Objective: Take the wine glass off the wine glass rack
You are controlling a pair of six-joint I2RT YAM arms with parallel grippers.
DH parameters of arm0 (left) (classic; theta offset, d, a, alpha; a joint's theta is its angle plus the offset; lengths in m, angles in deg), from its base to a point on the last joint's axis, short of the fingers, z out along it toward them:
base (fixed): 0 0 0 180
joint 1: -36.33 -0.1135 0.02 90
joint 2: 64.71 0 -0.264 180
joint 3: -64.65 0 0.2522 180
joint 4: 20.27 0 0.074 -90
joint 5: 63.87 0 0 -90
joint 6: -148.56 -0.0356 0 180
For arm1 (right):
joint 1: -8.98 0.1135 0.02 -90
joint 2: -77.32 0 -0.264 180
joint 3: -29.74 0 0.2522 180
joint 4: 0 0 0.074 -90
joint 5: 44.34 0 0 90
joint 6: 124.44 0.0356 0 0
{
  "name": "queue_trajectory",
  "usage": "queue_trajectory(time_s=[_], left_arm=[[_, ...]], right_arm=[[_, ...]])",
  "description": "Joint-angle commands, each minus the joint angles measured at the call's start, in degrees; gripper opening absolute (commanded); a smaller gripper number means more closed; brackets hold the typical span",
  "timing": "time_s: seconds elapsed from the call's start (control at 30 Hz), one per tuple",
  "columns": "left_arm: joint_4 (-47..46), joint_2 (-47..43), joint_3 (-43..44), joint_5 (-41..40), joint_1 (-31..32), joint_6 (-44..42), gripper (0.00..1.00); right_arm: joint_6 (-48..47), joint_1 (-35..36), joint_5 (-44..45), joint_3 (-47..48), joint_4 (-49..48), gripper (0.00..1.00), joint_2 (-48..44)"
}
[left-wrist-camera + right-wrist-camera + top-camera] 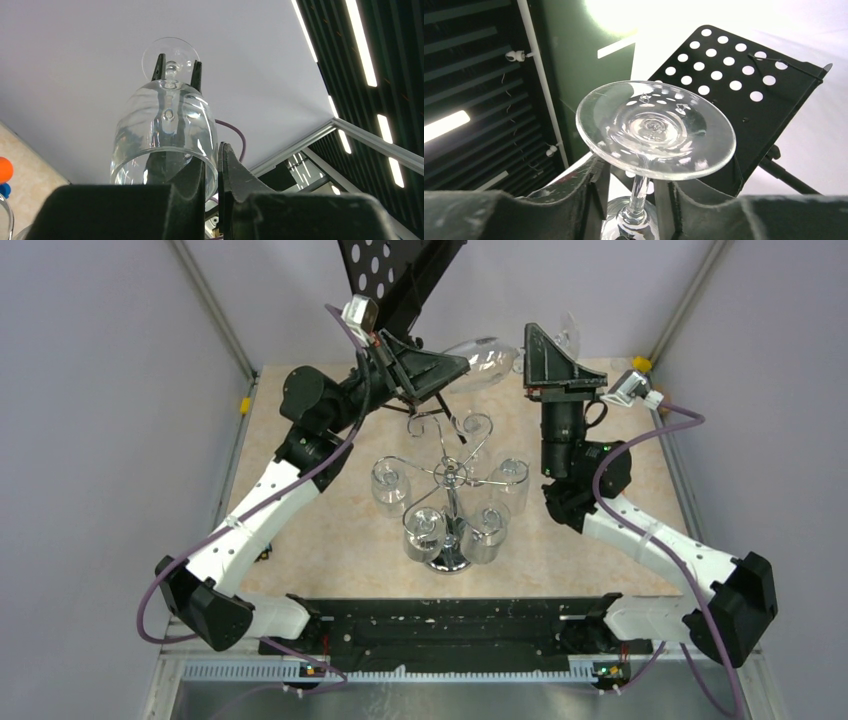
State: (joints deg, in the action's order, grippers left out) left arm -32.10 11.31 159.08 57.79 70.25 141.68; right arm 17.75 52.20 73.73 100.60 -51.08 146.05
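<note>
Wine glass [487, 362] far of rack [450, 480]: L gripper [212, 159] pinches rim, R gripper [631, 187] straddles stem, hold unclear; opposing pulls could crack it.

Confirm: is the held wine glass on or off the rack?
Off: the wine glass hangs sideways clear of the wine glass rack, rim pinched by the left gripper.

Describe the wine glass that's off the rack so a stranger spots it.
Find the chrome wine glass rack at the centre of the table, then look behind it, toward the black music stand. There the wine glass lies sideways midair, its bowl rim pinched by the left gripper and its stem between the open fingers of the right gripper. The five other glasses hang bowl-down on the rack.
</note>
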Motion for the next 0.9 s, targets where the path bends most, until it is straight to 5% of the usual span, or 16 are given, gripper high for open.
queue_trajectory(time_s=[0.0,0.33,0.6,0.87], left_arm=[[-3.5,-1.8,4.4,0.0,0.2,-3.1,0.0],[-2.4,-3.4,8.6,-1.0,-0.8,-11.5,0.0],[13.7,-8.9,16.7,-7.0,-1.3,-31.8,0.0],[31.4,-13.5,24.4,-15.7,-1.5,-43.8,0.0]], right_arm=[[-1.7,0.5,-2.5,0.2,0.6,0.42,-2.5],[-3.4,0.5,-9.0,-0.8,6.4,0.72,-7.0],[-8.7,0.6,-17.2,-2.7,9.3,0.74,-12.6],[-12.1,0.6,-15.3,-4.9,12.3,0.74,-16.9]])
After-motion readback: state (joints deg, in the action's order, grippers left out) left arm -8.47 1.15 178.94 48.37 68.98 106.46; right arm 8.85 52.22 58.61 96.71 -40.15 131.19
